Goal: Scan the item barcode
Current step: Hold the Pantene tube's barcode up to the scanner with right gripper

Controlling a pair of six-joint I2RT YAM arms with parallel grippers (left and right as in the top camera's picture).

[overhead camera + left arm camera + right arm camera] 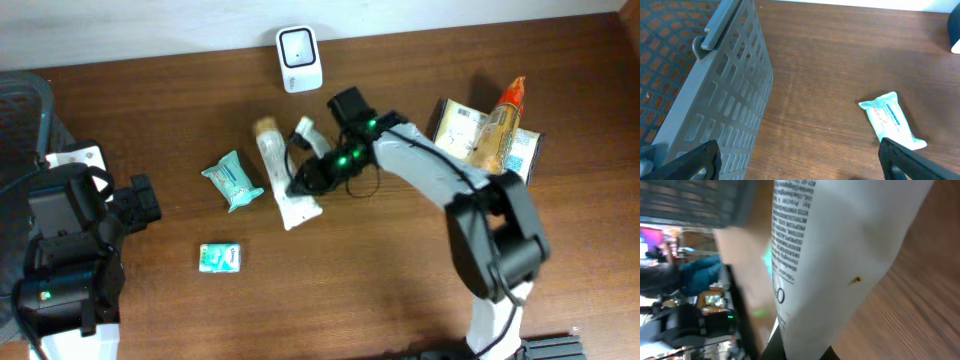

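The right gripper (299, 184), the nearer arm, has its jaws clenched on the white plastic tube with a tan cap (272, 160), which is held up above the brown wooden counter (400, 290) in front of the white boxy scanner (298, 58) with its long axis roughly toward it, while the left gripper's (800, 166) jaws are released.

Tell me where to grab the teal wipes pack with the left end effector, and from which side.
Grip the wipes pack across its short width at the middle, coming straight down from above. It lies flat on the table, so only its long edges offer the fingers purchase; the crimped ends look thin. The left end effector is open.
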